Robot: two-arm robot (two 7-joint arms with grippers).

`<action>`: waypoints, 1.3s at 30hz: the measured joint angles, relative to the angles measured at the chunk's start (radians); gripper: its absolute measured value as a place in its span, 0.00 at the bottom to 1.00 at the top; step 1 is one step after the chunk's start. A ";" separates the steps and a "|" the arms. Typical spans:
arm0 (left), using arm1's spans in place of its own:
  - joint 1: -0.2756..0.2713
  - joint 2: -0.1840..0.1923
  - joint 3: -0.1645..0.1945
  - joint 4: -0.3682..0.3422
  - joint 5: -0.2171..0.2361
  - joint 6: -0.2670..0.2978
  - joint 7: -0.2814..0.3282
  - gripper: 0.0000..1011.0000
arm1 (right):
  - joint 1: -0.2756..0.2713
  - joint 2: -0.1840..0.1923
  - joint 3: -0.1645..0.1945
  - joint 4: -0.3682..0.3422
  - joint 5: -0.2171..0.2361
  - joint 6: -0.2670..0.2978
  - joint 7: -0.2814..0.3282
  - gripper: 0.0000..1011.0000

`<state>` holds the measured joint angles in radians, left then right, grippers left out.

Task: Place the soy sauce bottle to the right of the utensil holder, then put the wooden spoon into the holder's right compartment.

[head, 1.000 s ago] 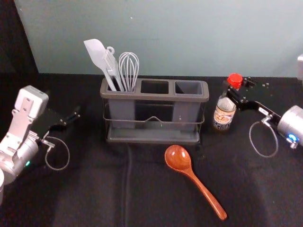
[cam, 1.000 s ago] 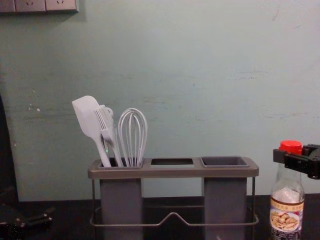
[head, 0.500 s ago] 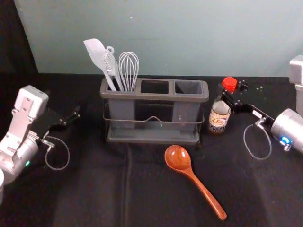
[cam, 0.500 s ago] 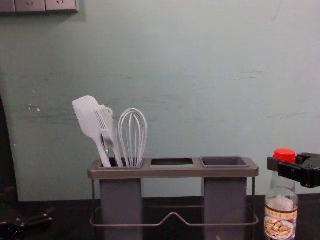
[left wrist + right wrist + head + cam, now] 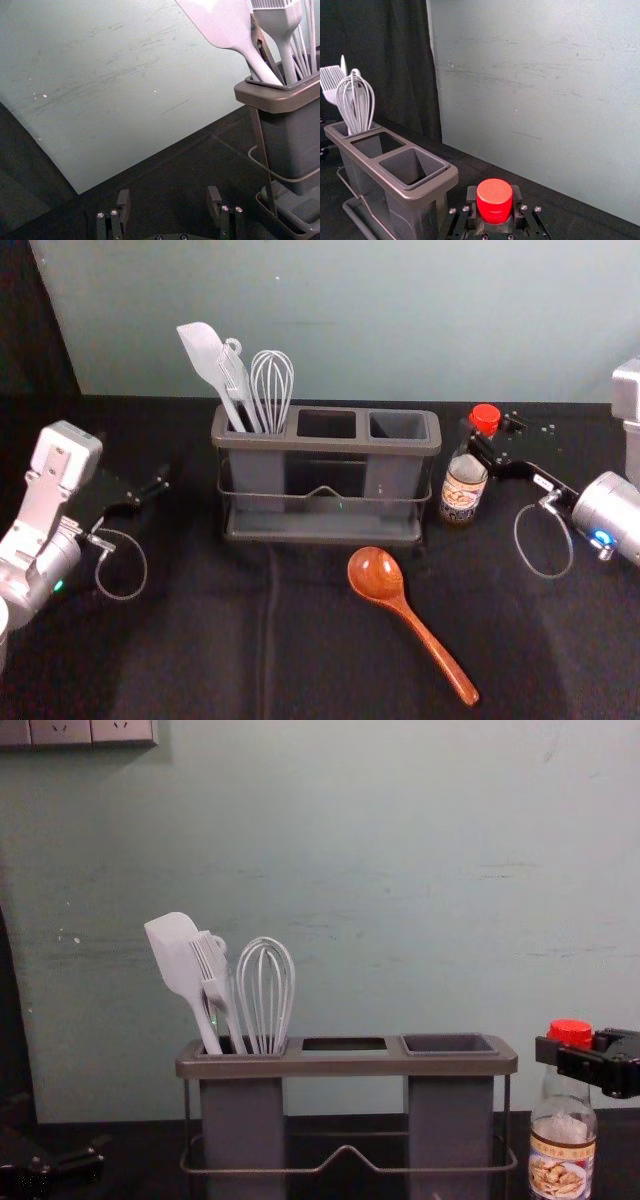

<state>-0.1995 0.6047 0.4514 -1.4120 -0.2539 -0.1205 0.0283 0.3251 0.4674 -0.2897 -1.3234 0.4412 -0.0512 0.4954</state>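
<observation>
Just beside the right end of the utensil holder, the soy sauce bottle is held upright by the right gripper, whose jaws are clamped on either side of its red-capped top. On the dark tabletop in front of the holder, the wooden spoon is laid aslant, its bowl turned toward the holder. Left of the holder, the left gripper is parked, its jaws spread wide with nothing grasped.

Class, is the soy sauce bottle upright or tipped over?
Upright: the soy sauce bottle has its red cap uppermost, label below, and the right gripper closed around its neck.
</observation>
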 joint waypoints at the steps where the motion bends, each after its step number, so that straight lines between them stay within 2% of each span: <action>1: 0.000 0.000 0.000 0.000 0.000 0.000 0.000 0.99 | 0.000 0.000 0.000 0.000 -0.001 0.001 0.000 0.40; 7: 0.000 0.000 0.000 0.000 0.000 0.000 0.000 0.99 | -0.001 0.001 0.000 -0.001 0.000 0.002 0.000 0.56; 11: 0.000 0.000 0.000 0.000 0.000 0.000 0.000 0.99 | -0.001 0.001 0.000 -0.002 0.000 0.002 0.000 0.72; 22: 0.000 0.000 0.000 0.000 0.000 0.000 0.000 0.99 | -0.002 0.002 0.000 -0.003 0.001 0.003 0.000 0.99; 32: 0.000 0.000 0.000 0.000 0.000 0.000 0.000 0.99 | -0.006 0.003 0.003 -0.013 0.000 0.001 -0.004 0.99; 39: 0.000 0.000 0.000 0.000 0.000 0.000 0.000 0.99 | -0.038 0.019 0.032 -0.086 0.008 0.000 -0.018 0.99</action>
<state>-0.1995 0.6047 0.4514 -1.4119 -0.2539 -0.1205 0.0283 0.2872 0.4863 -0.2578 -1.4093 0.4488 -0.0517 0.4776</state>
